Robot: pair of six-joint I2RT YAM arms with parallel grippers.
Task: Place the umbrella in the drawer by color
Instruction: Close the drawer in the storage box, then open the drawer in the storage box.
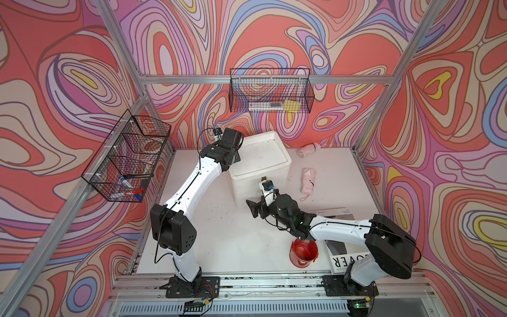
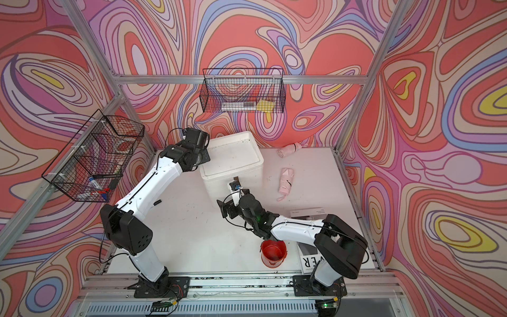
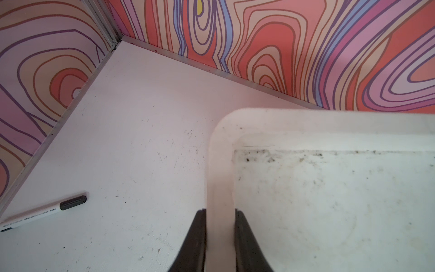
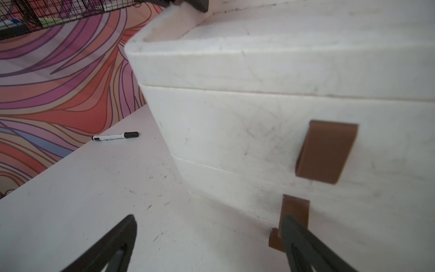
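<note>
Two folded pink umbrellas lie on the table: one [image 1: 308, 179] [image 2: 286, 180] to the right of the white drawer unit [image 1: 247, 189] [image 2: 219, 186], the other [image 1: 308, 149] against the back wall. My left gripper [image 3: 220, 212] is shut on the raised rim [image 3: 306, 117] of the unit's top, at its left edge. My right gripper [image 4: 209, 217] stands open in front of the unit's drawer fronts [image 4: 235, 129], with nothing between its fingers. One of its fingers [image 4: 296, 237] overlaps the lower brown handle [image 4: 295, 207]. A second brown handle [image 4: 326, 152] sits above that one.
A black-capped marker [image 3: 47, 212] [image 4: 115, 136] lies on the table left of the unit. A red bucket [image 1: 304, 252] and a magazine [image 1: 340, 258] sit under the right arm. Wire baskets hang on the back wall [image 1: 270, 90] and the left wall [image 1: 129, 156].
</note>
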